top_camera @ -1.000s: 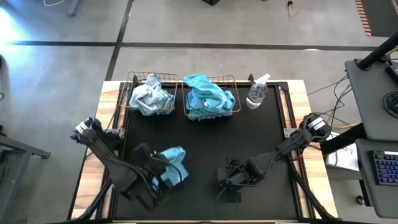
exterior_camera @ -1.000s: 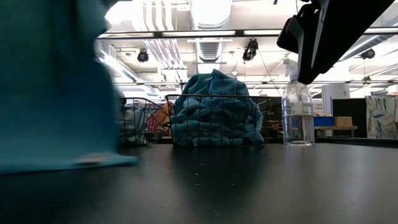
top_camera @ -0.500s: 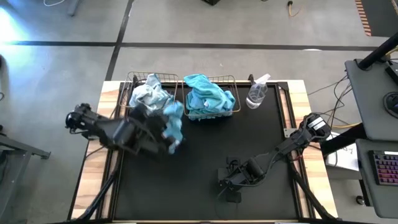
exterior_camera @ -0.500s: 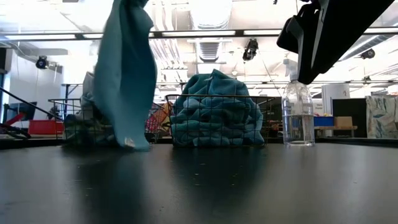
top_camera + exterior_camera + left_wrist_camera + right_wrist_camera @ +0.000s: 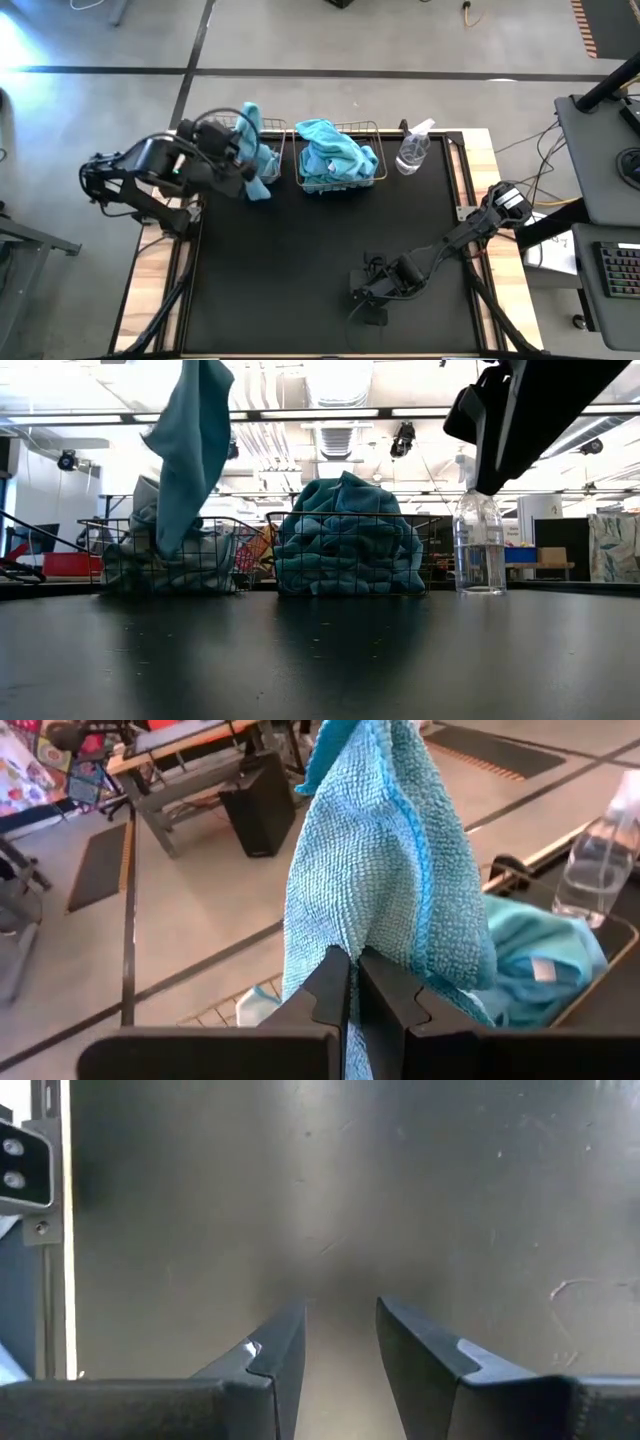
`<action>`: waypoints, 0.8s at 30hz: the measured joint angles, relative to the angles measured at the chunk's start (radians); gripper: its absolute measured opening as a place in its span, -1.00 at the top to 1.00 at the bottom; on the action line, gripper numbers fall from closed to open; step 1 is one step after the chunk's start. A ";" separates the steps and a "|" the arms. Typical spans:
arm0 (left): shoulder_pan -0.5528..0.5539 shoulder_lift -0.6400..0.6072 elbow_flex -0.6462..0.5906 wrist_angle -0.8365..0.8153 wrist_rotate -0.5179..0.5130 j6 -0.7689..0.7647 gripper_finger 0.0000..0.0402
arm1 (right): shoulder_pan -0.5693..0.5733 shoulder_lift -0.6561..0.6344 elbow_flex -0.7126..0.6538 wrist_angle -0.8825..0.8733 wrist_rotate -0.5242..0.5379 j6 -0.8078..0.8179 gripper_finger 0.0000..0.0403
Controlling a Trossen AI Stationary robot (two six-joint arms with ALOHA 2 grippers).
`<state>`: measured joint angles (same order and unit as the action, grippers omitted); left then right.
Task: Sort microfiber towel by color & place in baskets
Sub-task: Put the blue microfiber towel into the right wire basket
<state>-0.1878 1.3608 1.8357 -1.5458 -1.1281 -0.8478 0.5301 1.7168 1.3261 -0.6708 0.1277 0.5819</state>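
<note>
My left gripper (image 5: 238, 155) is shut on a light blue microfiber towel (image 5: 253, 150) above the left wire basket (image 5: 211, 130). In the low view this towel (image 5: 190, 450) hangs down to the basket (image 5: 115, 565), which holds pale grey-blue towels (image 5: 140, 510). The right basket (image 5: 373, 128) is heaped with turquoise towels (image 5: 335, 150). My right gripper (image 5: 368, 295) rests low over the near middle of the table, open, touching nothing. My left gripper (image 5: 352, 982) pinches the light blue towel between its two fingers at a bunched fold (image 5: 350, 935). The towel is lifted clear of the table and hangs slack below the fingers. Its lower end (image 5: 168, 540) reaches the left basket; whether it touches the towels there cannot be told.
A clear plastic spray bottle (image 5: 413, 148) stands upright to the right of the right basket, near the far edge. The black table top (image 5: 330, 240) lies bare between the baskets and my right gripper (image 5: 340, 1315). Wooden strips (image 5: 485, 160) border the table.
My left gripper has risen from the near left of the table and swung toward the far edge, ending above the left basket. It stayed shut on the towel. The towel was carried along, clear of the table, and now hangs down at the left basket.
</note>
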 joint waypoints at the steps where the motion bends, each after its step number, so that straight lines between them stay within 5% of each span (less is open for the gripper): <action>1: 0.005 0.000 0.013 0.012 -0.001 0.026 0.99 | 0.000 0.000 0.001 0.001 0.008 -0.001 0.41; 10: 0.096 0.082 0.184 0.352 0.026 0.502 0.99 | 0.000 0.000 0.006 0.065 0.031 0.001 0.41; 19: 0.278 0.265 0.449 0.601 0.389 0.732 0.99 | 0.000 0.000 0.005 0.079 0.032 0.001 0.41; 24: 0.332 0.377 0.503 0.660 0.470 0.799 0.99 | 0.000 0.000 0.002 0.079 0.060 0.001 0.41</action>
<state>0.1439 1.7383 2.3385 -0.8854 -0.6579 -0.0490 0.5297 1.7168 1.3284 -0.5919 0.1875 0.5834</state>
